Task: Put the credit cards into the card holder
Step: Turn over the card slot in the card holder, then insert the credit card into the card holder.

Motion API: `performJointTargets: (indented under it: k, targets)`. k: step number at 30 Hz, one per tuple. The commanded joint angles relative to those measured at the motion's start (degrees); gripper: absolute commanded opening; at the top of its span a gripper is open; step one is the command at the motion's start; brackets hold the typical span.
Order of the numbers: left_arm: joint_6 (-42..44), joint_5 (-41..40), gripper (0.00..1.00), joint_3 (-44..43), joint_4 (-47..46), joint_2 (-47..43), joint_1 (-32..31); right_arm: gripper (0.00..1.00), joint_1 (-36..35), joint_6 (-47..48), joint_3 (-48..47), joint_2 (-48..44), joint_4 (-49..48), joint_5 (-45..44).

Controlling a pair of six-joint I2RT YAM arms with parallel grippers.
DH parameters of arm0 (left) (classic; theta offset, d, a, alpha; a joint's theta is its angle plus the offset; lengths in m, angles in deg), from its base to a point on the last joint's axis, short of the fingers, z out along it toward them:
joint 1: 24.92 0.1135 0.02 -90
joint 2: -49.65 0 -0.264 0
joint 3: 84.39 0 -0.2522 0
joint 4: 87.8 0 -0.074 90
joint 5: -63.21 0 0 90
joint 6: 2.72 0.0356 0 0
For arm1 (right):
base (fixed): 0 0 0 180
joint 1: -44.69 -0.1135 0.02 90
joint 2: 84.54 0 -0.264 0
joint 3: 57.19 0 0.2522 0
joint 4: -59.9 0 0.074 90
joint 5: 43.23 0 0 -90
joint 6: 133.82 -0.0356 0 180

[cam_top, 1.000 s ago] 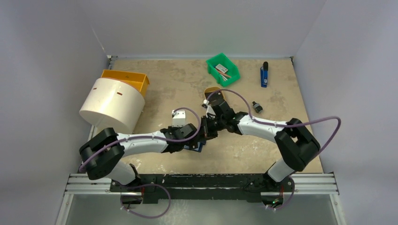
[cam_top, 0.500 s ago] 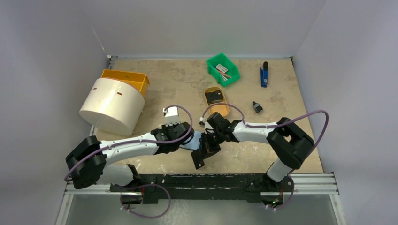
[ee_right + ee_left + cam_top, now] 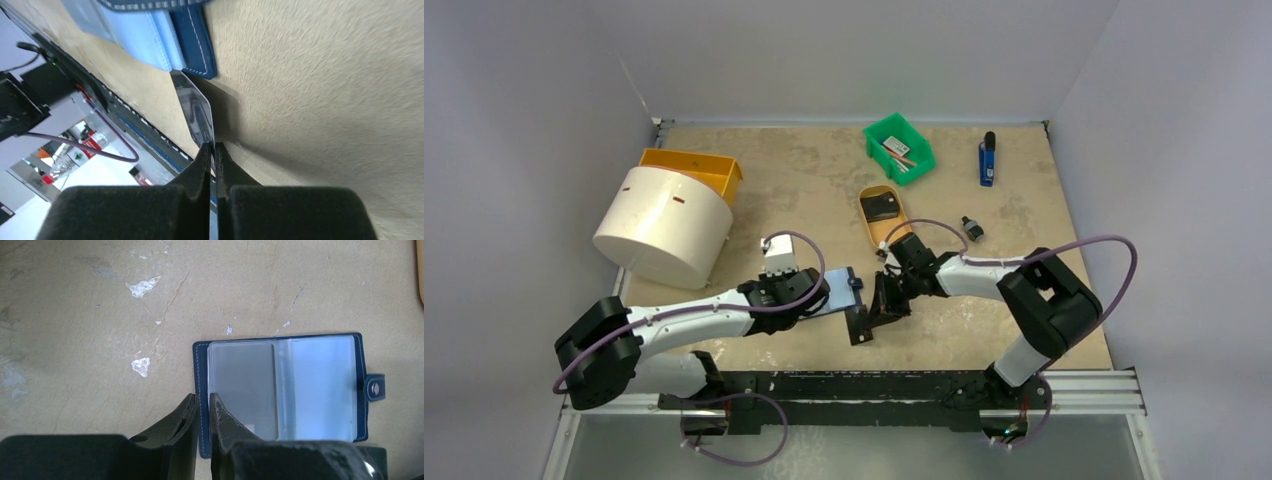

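A small navy-blue folding card holder [image 3: 320, 390] with pale blue lining is lying open and flat on the mottled beige tabletop [image 3: 804, 190], toward the near edge and between the two arms. In the left wrist view its snap tab [image 3: 375, 388] is sticking out from the right-hand cover. A grey rectangular card [image 3: 242, 390] is sitting behind the clear sleeve on the left half, while the right half is showing only pale blue. The black-and-white left arm [image 3: 694, 312] is reaching in from the left, and its jaws are hovering slightly open above the navy left border of the card holder. The right arm [image 3: 974, 272] is bending in from the right, its jaws pinched tight on a glossy grey plastic credit card [image 3: 197, 112]. They are holding it on edge and tilted, its far corner just beside a corner of the card holder; whether the two are touching I cannot tell. Farther back, a tan oval tray [image 3: 894, 230] is holding a black rectangular block [image 3: 882, 207], and a small dark object [image 3: 971, 229] is lying to its right. A green plastic bin [image 3: 899, 147] and a blue-and-black stick-shaped object [image 3: 987, 160] are sitting near the far edge. A big white cylinder [image 3: 664, 222] is standing against an orange bin [image 3: 694, 165] at the left.
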Motion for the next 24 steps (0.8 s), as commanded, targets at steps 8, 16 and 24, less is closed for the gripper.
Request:
performJointTargets:
  k: [8,16,24]
  targets:
    - [-0.8,-1.0,0.13,-0.1,-1.8,-0.8,0.2,0.00,1.8,5.4,-0.3,-6.4,2.1,0.3]
    - [-0.8,-1.8,0.13,0.0,-3.2,-3.1,0.5,0.00,1.9,13.6,-7.7,-15.8,14.1,-0.9]
    - [-1.0,4.0,0.13,3.6,-7.1,-2.0,5.9,0.00,1.9,14.2,-17.8,-2.7,3.3,-2.7]
